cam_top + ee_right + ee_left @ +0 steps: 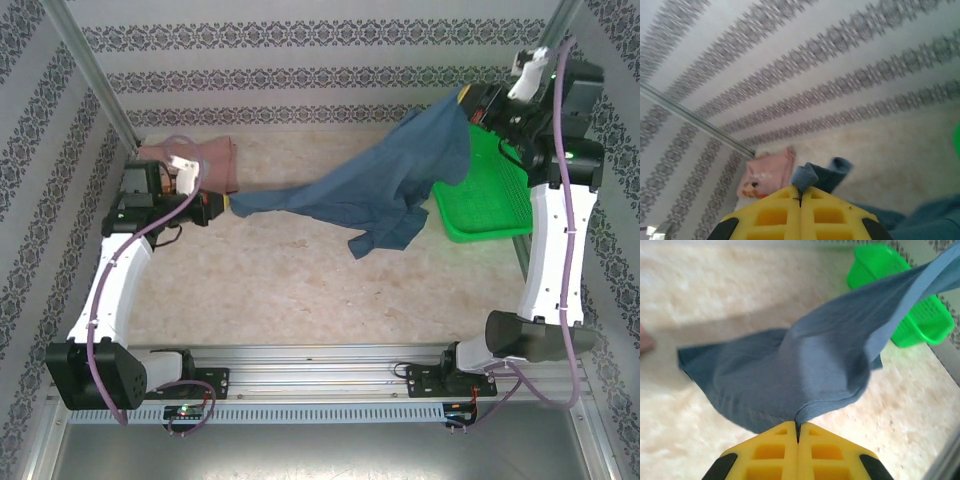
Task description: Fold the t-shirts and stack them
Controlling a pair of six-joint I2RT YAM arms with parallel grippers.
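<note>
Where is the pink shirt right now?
From above, the pink shirt lies at the far left of the table, just behind the left tool that pinches the blue shirt.

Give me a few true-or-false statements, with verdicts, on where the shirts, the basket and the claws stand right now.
1. The left claw and the right claw are both shut on the blue shirt. True.
2. The pink shirt lies in the green basket. False: it lies on the table, at the far left corner.
3. The blue shirt is folded flat on the table. False: it hangs unfolded, stretched between the two claws.
4. The green basket stands at the table's right side. True.
</note>
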